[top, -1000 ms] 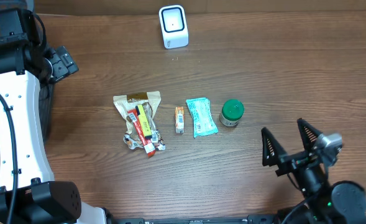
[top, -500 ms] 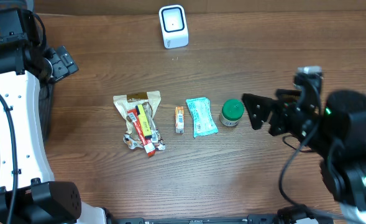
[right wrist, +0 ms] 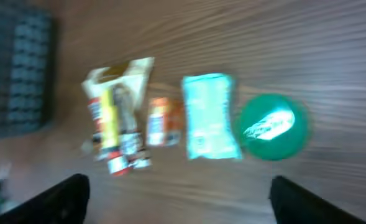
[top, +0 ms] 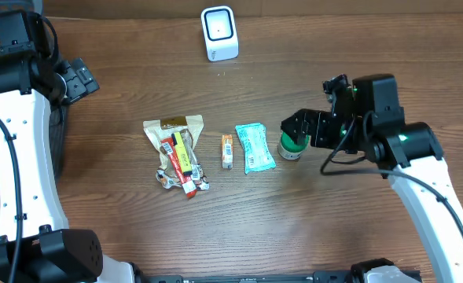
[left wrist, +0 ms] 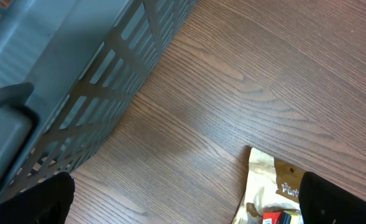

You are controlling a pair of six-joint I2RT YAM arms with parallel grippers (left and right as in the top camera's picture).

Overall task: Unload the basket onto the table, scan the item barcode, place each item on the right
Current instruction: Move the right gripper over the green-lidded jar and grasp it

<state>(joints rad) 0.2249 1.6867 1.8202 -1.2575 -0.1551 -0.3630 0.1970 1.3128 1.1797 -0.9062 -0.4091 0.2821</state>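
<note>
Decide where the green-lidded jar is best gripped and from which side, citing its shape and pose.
Grip the jar across its round green top, coming straight down. It stands upright, top facing up, and the teal packet lies close beside it, so closing across its near and far sides likely fits best.

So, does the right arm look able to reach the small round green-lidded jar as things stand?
Probably yes: the right gripper hangs open over the small green-lidded jar, with nothing between them.
</note>
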